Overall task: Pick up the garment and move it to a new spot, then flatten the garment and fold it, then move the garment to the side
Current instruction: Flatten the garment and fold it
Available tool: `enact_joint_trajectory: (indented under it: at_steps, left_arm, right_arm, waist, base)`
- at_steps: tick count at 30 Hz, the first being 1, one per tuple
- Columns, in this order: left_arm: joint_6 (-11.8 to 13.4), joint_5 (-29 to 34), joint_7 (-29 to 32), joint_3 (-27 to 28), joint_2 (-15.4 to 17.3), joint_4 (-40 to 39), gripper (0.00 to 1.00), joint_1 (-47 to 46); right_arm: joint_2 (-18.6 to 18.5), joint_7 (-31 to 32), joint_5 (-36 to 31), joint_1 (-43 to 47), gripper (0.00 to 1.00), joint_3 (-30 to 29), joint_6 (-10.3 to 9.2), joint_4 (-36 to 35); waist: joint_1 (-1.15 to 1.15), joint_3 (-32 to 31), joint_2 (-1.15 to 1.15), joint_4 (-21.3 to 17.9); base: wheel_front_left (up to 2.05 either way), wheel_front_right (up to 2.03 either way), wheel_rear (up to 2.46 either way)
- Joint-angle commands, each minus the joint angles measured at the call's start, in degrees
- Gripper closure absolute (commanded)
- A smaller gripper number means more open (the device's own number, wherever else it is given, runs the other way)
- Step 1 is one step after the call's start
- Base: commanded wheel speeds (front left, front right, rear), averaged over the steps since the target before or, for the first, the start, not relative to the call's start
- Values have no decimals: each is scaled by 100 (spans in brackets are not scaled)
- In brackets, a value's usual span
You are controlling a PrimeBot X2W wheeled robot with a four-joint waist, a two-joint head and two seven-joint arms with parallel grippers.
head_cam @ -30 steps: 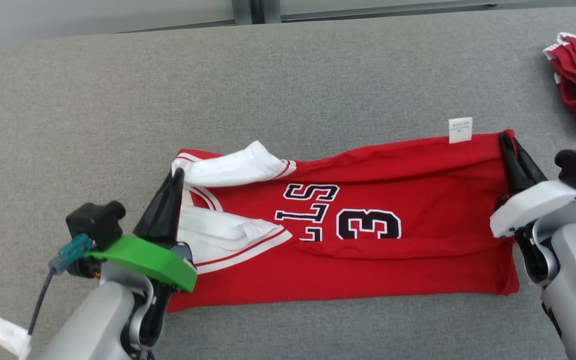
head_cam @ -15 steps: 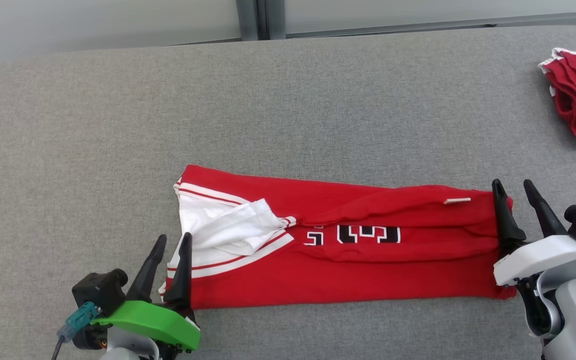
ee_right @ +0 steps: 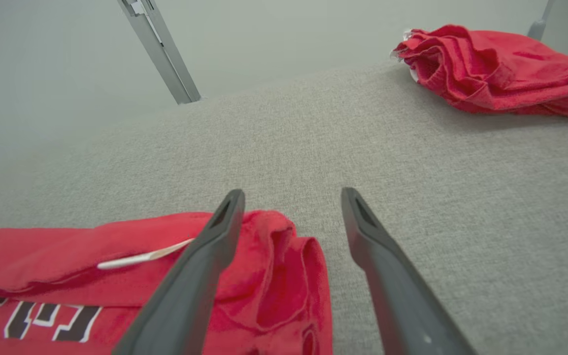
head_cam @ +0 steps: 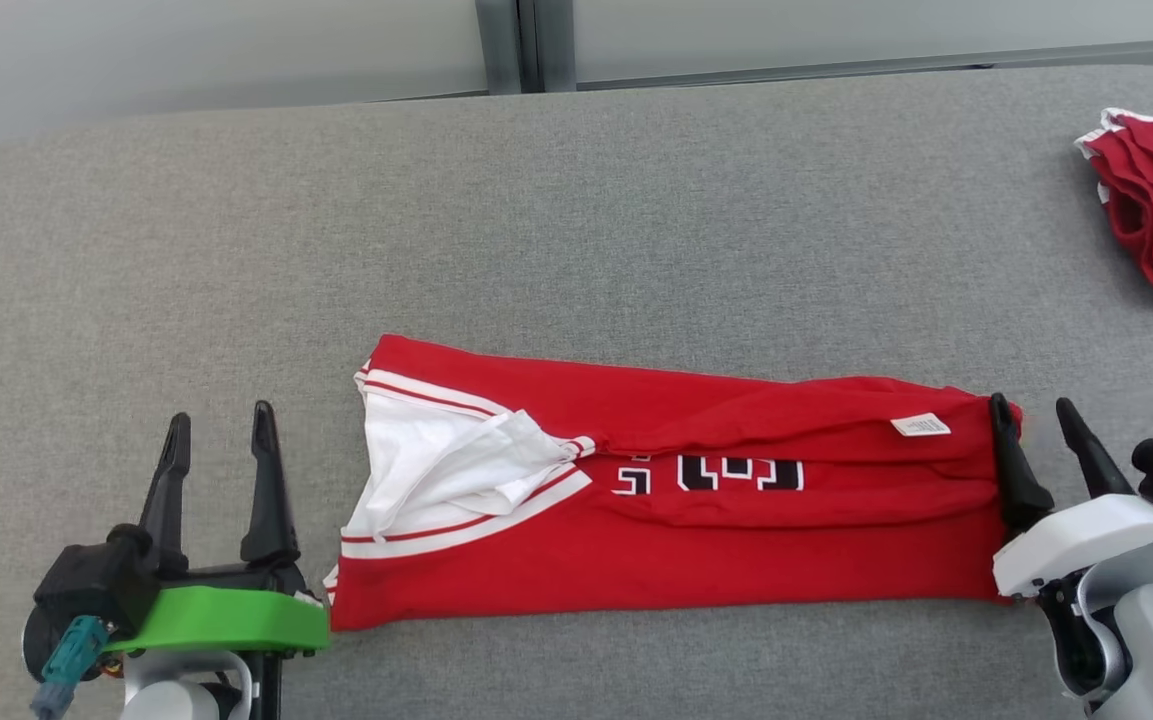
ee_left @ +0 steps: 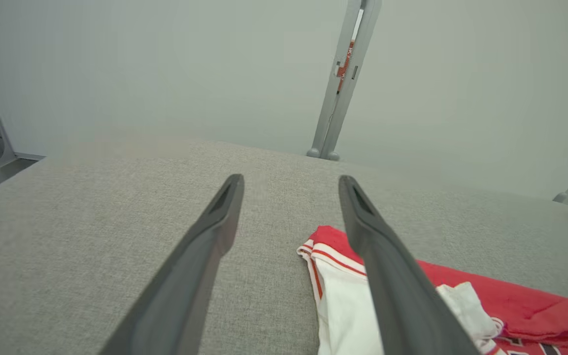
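The left gripper (head_cam: 219, 416) has its two dark fingers spread wide with nothing between them. They point toward 12 o'clock over bare grey cloth, just off the garment's 9 o'clock end and clear of it. In the left wrist view the left gripper (ee_left: 291, 178) shows the same wide gap, and the finger on its 3 o'clock side crosses in front of the garment's white part.

The right gripper (head_cam: 1031, 404) is also spread wide and grasps nothing. It straddles the garment's 3 o'clock edge. In the right wrist view, the right gripper (ee_right: 292, 192) has one finger lying over the bunched red hem and the other over bare surface. Whether that finger presses on the cloth cannot be told.

The garment (head_cam: 696, 560), a red jersey, lies folded into a long band at about 6 o'clock from the middle of the head view. Its long side runs from 9 to 3 o'clock. A white panel (head_cam: 436, 470) with red stripes sits at its 9 o'clock end, partly hidden black lettering (head_cam: 736, 473) at its middle, and a small white label (head_cam: 921, 426) near its 3 o'clock end.

The grey padded table (head_cam: 576, 200) bears it all. A second red cloth (head_cam: 1151, 210) lies crumpled at 2 o'clock, well apart.
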Motion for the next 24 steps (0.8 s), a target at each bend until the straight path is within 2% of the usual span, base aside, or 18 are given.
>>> enact_joint_trajectory:
  at_steps: [1,5,13,14,15,16,17,20,24]
  left_arm:
    - [-86,249,-14,167,-112,-53,0,123]
    - [-268,869,-14,573,-315,-145,0,206]
    - [-502,1424,-14,1104,-523,-108,0,319]
    - [-514,1471,-14,1136,-528,-115,0,317]
    - [-526,1510,-14,1168,-536,-121,0,315]
    - [-539,1535,-14,1188,-544,-111,0,325]
    - [-555,1586,-14,1198,-549,-107,0,329]
    - [-566,1636,-14,1213,-559,-90,0,359]
    - [-586,1666,-14,1223,-560,-50,0,377]
  right_arm:
    - [24,-17,58,-94,0,64,-8,146]
    - [64,-17,176,-197,0,183,-9,639]
    - [234,-15,391,-410,0,409,-8,1542]
    - [273,-12,435,-414,31,475,-8,1615]
    - [307,-2,485,-430,77,555,-6,1662]
    - [306,-1,518,-449,96,605,-6,1683]
    - [309,-1,564,-472,100,648,-6,1704]
    - [318,-2,670,-510,100,739,-6,1703]
    - [148,-7,761,-546,100,652,-9,1639]
  waist:
    - [0,9,0,25]
    - [0,20,0,72]
    - [0,-4,0,110]
    - [0,-10,0,113]
    - [0,-17,0,116]
    - [0,-23,0,117]
    - [0,-32,0,116]
    - [0,-82,0,104]
    - [0,-191,0,71]
  base:
    - [0,0,0]
    - [0,0,0]
    - [0,0,0]
    - [0,0,0]
    - [0,0,0]
    - [0,0,0]
    - [0,0,0]
    - [0,0,0]
    - [0,0,0]
